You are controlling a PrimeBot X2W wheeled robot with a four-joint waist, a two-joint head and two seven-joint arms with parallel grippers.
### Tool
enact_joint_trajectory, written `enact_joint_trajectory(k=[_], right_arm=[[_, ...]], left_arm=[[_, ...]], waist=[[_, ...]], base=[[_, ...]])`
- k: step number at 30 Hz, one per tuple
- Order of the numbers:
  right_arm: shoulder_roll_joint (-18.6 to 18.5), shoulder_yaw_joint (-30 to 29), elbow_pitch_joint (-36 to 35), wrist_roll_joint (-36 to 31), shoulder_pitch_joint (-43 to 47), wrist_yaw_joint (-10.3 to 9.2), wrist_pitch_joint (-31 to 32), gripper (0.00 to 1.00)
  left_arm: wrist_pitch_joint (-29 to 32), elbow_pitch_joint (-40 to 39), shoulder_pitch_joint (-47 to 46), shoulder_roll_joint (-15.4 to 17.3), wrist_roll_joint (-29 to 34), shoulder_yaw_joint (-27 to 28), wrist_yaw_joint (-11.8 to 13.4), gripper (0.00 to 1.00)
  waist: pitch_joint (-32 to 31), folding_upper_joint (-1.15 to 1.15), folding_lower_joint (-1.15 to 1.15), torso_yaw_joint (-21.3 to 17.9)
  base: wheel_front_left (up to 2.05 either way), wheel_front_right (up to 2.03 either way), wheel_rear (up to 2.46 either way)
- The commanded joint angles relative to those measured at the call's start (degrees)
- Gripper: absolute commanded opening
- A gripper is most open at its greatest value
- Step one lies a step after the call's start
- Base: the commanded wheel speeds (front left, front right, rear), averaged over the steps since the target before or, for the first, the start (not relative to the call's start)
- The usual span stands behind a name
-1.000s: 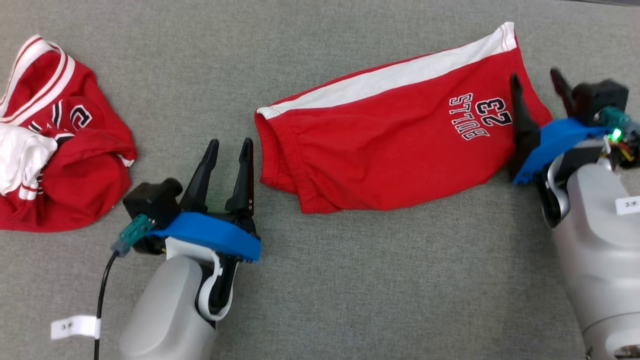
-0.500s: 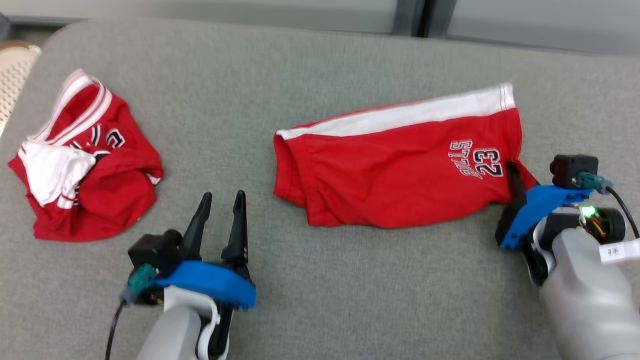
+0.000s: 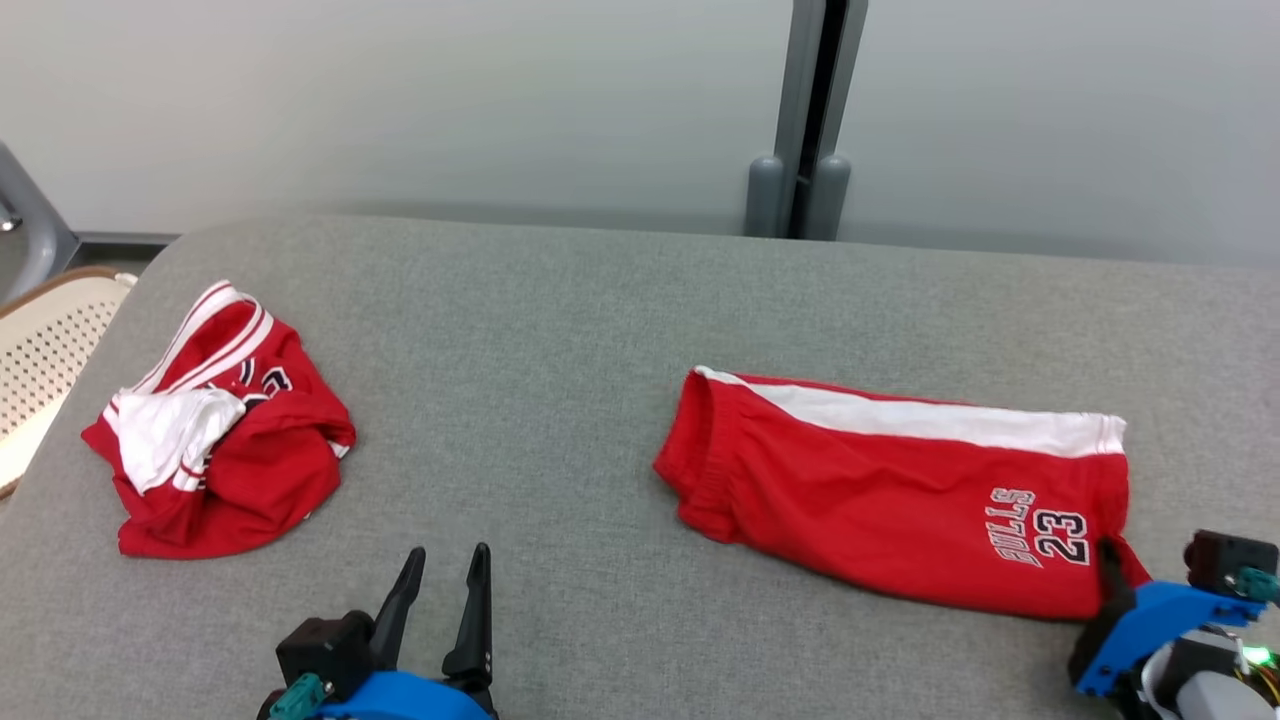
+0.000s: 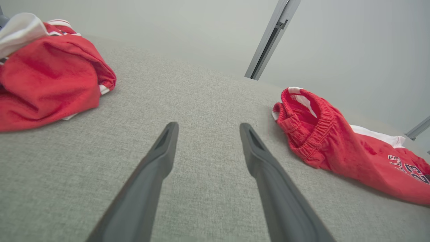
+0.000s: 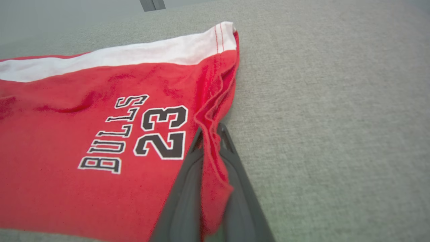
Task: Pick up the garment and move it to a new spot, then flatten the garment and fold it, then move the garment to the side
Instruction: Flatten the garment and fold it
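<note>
The garment, red shorts [image 3: 880,500] with a white side stripe and "BULLS 23" print, lies flat on the grey fabric table [image 3: 550,330], right of centre. My right gripper [image 3: 1108,558] at the lower right is shut on the shorts' near right hem corner. In the right wrist view the red shorts [image 5: 84,117] have their hem bunched between the closed fingers of the right gripper [image 5: 210,129]. My left gripper [image 3: 448,555] stands open at the bottom edge, empty. In the left wrist view the left gripper [image 4: 208,127] points over bare table, with the waistband of the shorts [image 4: 336,141] to its right.
A crumpled red and white jersey [image 3: 220,450] lies at the table's left; the jersey [image 4: 43,77] sits left of the open fingers. A cream perforated seat [image 3: 40,340] stands beyond the left edge. A grey post [image 3: 800,190] rises behind the table.
The head camera has tilted up, bringing the wall into view. My right gripper closed on the shorts' hem corner and drew the shorts rightward, away from the jersey. The left gripper stayed open.
</note>
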Motion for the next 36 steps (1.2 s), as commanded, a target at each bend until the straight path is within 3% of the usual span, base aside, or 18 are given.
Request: enact_joint_trajectory(k=[1,5,9,14,18,19,20,21,24,28,31,36], right_arm=[[-1.12,-0.33,-0.52,0.42,1.29,-0.02,-0.43,0.0],[-2.4,-0.44,-2.67,0.27,1.41,-0.01,-0.62,0.0],[-0.42,2.16,-7.65,-0.51,-1.92,-0.01,-0.76,0.0],[5.48,10.53,-13.39,0.02,-5.72,-0.01,-0.76,0.0],[8.24,19.32,-13.32,1.73,-6.37,-0.02,1.26,0.0],[8.44,21.5,-12.9,2.25,-5.93,-0.01,1.83,0.1],[8.55,24.74,-13.67,4.48,-5.22,0.0,1.95,0.74],[8.69,28.34,-14.93,6.69,-4.49,0.0,1.98,1.0],[8.43,36.59,-18.98,13.44,-2.56,-0.01,1.35,1.0],[8.39,40.36,-20.23,15.62,-1.74,-0.01,0.5,1.0],[8.46,38.58,-18.88,14.17,-1.67,-0.01,-0.45,1.0],[7.47,28.25,-20.01,7.92,0.28,-0.01,-0.73,1.0]], left_arm=[[-0.16,-0.35,0.68,0.09,0.2,0.1,0.11,1.0],[-0.16,-0.39,1.97,-0.15,0.09,-0.22,0.11,1.0],[-0.16,-0.08,2.15,-0.34,-0.13,-0.96,0.1,1.0],[-0.16,0.28,1.17,-0.27,0.13,-2.31,0.1,1.0],[-0.16,0.54,0.49,0.07,0.25,-3.33,0.1,1.0],[-0.16,0.62,0.41,0.17,0.14,-3.62,0.11,1.0],[-0.16,0.74,0.29,0.24,0.17,-4.01,0.1,1.0],[-0.16,0.77,0.16,0.3,0.16,-4.15,0.1,1.0],[-0.16,0.6,-0.26,0.72,0.41,-3.96,0.1,1.0],[-0.15,0.31,-0.22,1.03,0.99,-2.96,0.1,1.0],[-0.15,-0.28,0.16,1.26,2.21,-1.72,0.1,1.0],[-0.15,-1.66,0.71,1.12,5.23,0.22,0.11,1.0]], waist=[[-0.85,0.0,0.02,-0.52],[-1.31,0.0,0.02,-0.45],[-1.47,0.0,0.02,-0.23],[-1.52,0.0,0.02,0.85],[-1.53,0.0,0.02,2.42],[-1.58,0.0,0.02,2.8],[-1.56,0.0,0.02,3.27],[-1.54,0.0,0.02,3.65],[-1.51,0.0,0.02,3.74],[-1.73,0.0,0.02,2.63],[-2.28,0.0,0.02,0.99],[-2.99,0.0,0.02,-1.68]], base=[[0.0,0.0,0.0],[0.0,0.0,0.0],[0.0,0.0,0.0],[0.0,0.0,0.0],[0.0,0.0,0.0],[0.0,0.0,0.0],[0.0,0.0,0.0],[0.0,0.0,0.0],[0.0,0.0,0.0],[0.0,0.0,0.0],[0.0,0.0,0.0],[0.0,0.0,0.0]])
